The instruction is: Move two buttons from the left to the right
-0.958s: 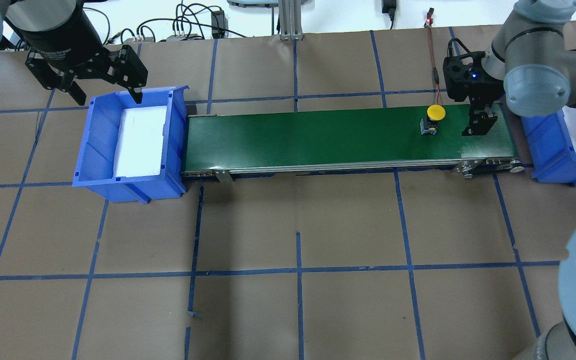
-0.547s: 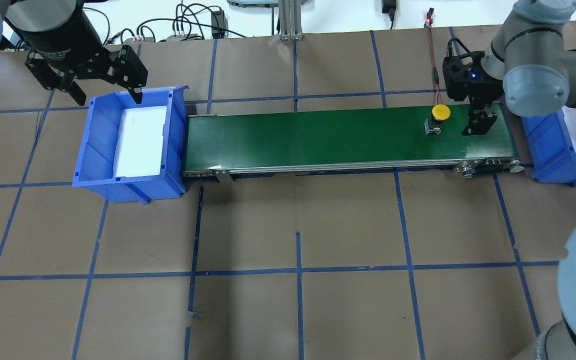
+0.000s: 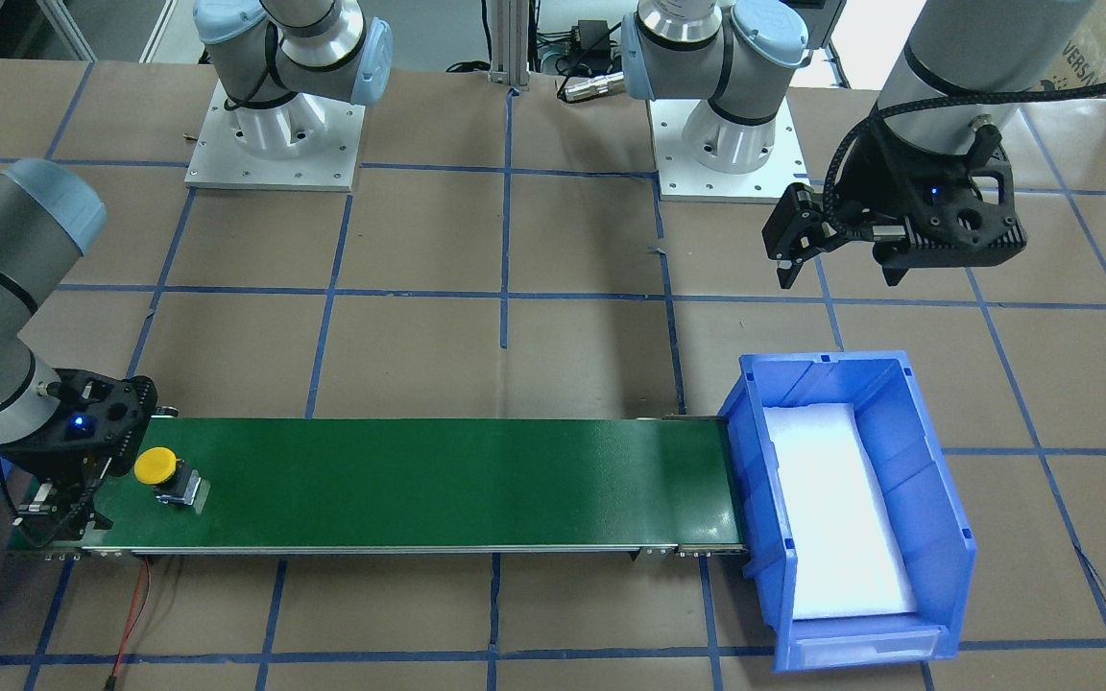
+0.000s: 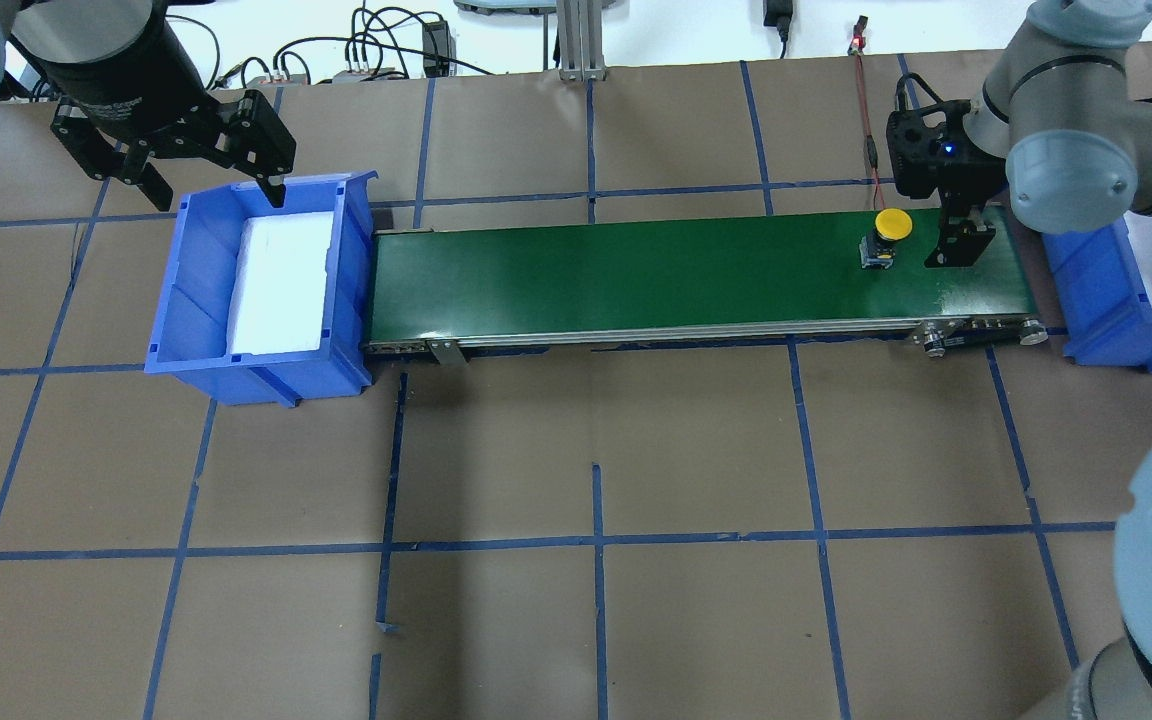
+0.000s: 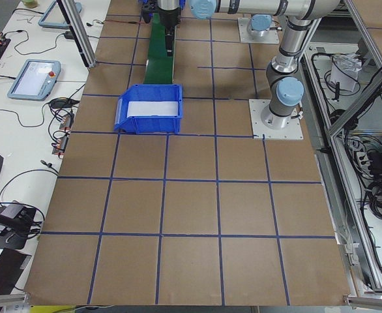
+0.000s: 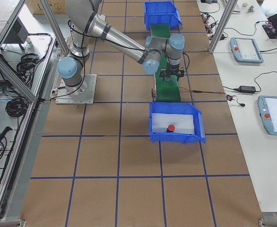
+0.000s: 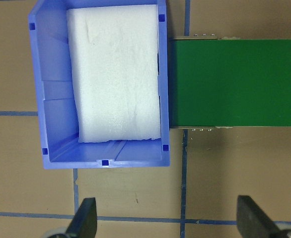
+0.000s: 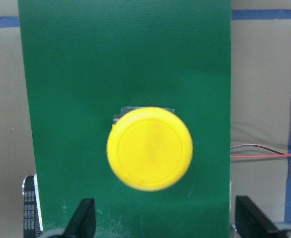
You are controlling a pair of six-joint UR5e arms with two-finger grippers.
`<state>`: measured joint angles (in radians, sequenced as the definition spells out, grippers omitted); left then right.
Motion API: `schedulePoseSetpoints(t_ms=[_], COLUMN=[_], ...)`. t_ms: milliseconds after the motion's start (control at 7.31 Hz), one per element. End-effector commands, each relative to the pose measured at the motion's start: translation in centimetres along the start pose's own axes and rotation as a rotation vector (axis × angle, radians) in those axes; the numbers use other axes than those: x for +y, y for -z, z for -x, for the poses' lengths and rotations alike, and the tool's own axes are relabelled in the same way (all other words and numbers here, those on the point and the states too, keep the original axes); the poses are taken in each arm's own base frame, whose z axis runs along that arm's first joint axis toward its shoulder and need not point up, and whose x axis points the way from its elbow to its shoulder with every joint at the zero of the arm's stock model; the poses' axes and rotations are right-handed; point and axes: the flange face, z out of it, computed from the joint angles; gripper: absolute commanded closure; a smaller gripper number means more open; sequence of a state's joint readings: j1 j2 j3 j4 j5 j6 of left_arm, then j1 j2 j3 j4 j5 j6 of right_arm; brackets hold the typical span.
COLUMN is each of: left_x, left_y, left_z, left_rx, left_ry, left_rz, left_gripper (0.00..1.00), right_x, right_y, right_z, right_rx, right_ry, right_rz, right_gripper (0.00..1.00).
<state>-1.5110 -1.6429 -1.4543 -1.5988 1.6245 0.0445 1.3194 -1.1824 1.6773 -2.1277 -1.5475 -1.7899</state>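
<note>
The yellow button (image 4: 892,224) stands upright on the green conveyor belt (image 4: 636,270) near its right end, in the middle of the right wrist view (image 8: 150,148). My right gripper (image 4: 958,243) hangs open low over the belt, just right of the yellow button and apart from it. The red button (image 6: 170,127) lies on white foam in the right blue bin (image 4: 1096,300). My left gripper (image 4: 211,188) is open and empty above the far rim of the left blue bin (image 4: 191,300), which holds only white foam.
The belt (image 3: 467,480) runs between the two bins. A red wire (image 4: 868,150) trails from the belt's right end to the table's far edge. Cables and a metal post (image 4: 576,40) sit along that edge. Brown paper with blue tape lines covers the table.
The yellow button has ridden the belt a little to the right, closer to my right gripper. Neither arm has visibly moved.
</note>
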Motion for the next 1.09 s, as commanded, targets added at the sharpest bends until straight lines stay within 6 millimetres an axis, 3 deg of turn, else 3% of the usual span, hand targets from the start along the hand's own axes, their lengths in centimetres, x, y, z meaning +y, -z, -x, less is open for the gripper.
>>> schedulePoseSetpoints(t_ms=[0,547,958], left_x=[0.0,0.0,-0.2], left_y=[0.0,0.0,0.2], left_z=[0.0,0.0,0.0], left_rx=[0.0,0.0,-0.002], left_ry=[0.0,0.002,0.004], left_rz=[0.001,-0.002,-0.016], left_gripper=[0.0,0.0,0.0], right_x=[0.4,2.2,1.8], right_y=[-0.2,-1.3,-1.6], right_z=[0.1,0.1,0.5], right_rx=[-0.002,-0.021,-0.029], right_ry=[-0.003,-0.03,-0.027], right_rz=[-0.001,-0.009,-0.011], right_gripper=[0.0,0.0,0.0])
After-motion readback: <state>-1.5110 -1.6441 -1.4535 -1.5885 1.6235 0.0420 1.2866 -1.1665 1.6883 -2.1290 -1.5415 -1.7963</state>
